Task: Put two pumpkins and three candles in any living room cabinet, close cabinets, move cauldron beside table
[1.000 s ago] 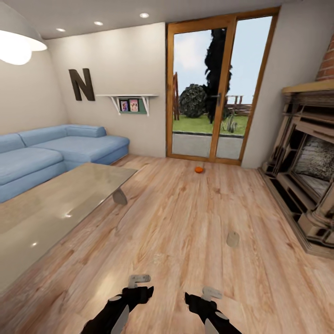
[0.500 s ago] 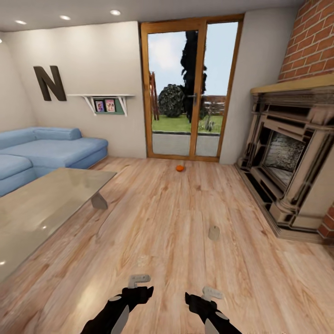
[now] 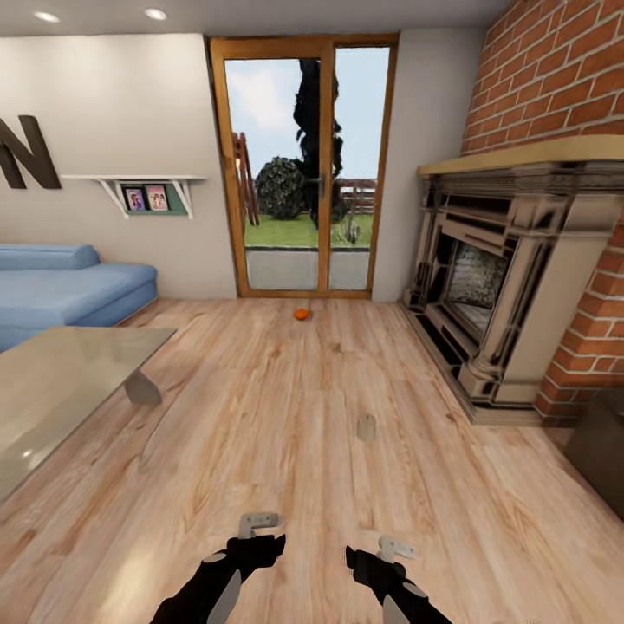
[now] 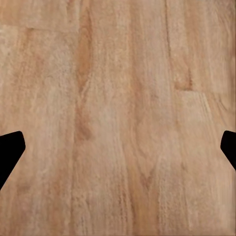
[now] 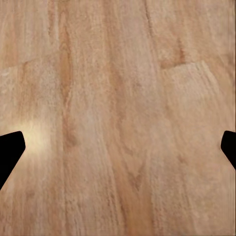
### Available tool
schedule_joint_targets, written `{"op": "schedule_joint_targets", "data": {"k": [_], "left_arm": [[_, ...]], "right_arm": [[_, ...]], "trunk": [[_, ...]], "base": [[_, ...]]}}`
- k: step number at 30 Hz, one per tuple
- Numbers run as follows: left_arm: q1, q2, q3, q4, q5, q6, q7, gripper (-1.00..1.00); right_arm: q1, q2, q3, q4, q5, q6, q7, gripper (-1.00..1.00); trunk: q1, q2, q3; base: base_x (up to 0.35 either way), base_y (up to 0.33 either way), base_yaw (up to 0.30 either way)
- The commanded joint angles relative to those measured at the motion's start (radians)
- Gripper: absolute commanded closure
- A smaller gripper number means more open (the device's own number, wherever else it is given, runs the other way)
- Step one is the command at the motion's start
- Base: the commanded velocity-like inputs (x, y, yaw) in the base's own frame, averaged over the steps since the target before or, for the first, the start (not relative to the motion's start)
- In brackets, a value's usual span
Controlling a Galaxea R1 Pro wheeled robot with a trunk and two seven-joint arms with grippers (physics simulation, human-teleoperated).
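The floor (image 3: 286,416) is light wood plank with visible grain, running from the near foreground to the glazed door at the far wall. One small orange pumpkin (image 3: 301,314) sits on the boards just in front of that door. One stubby tan candle (image 3: 367,426) stands on the planks nearer, well apart from the pumpkin, roughly mid-room. The glass-topped table (image 3: 61,381) rests on the floor at the left side, its leg meeting the boards; nothing can be made out lying on its top. Beyond it, a blue sofa (image 3: 69,290) stands on the floor against the wall. A fireplace (image 3: 494,286) is set on the boards at the right.
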Motion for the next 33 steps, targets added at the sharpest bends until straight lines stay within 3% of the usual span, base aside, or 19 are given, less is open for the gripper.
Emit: {"op": "schedule_joint_targets", "data": {"k": [1,9,33], "left_arm": [[0.000,0.000,0.000,-0.003,0.006,0.007,0.002,-1.00],[-0.001,-0.001,0.002,0.056,0.005,0.007,0.118,-1.00],[-0.001,0.000,0.001,0.057,-0.001,-0.030,0.120,-1.00]], "right_arm": [[-0.001,0.001,0.000,0.001,-0.005,-0.003,-0.002,-1.00],[-0.001,0.000,-0.001,0.001,-0.005,-0.004,-0.003,-1.00],[-0.001,-0.002,-0.001,0.001,-0.005,-0.005,-0.003,-1.00]], "trunk": [[0.000,0.000,-0.001],[0.000,0.000,-0.001],[0.000,0.000,-0.001]], "base": [[0.000,0.000,-0.290],[0.000,0.000,-0.290],[0.000,0.000,-0.290]]}}
